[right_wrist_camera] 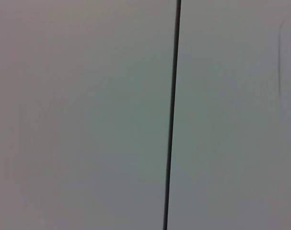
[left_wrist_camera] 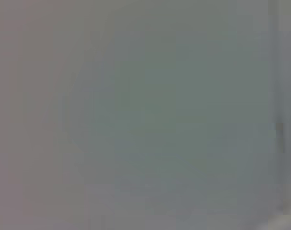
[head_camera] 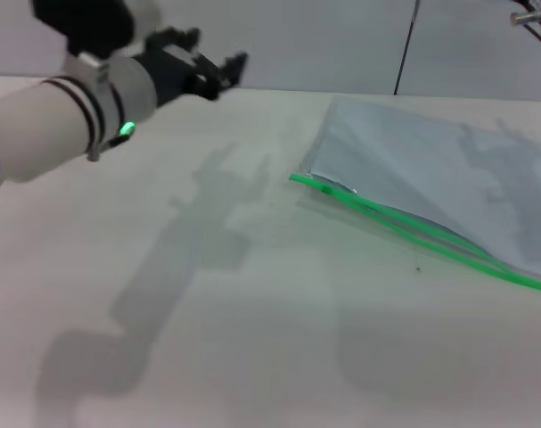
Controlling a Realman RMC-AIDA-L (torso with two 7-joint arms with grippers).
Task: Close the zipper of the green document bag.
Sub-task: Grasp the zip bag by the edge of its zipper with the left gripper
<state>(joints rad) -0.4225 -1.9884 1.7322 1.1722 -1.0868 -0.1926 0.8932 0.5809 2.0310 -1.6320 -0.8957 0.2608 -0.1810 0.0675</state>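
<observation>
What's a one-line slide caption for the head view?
Left gripper raised over the pale table, apart from the translucent bluish-grey document bag whose bright green zipper strip gapes open.

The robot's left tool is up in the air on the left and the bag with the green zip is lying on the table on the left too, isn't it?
Not quite. The left tool is raised on the left, but the green document bag with its zipper lies on the table's right side, as the head view shows.
</observation>
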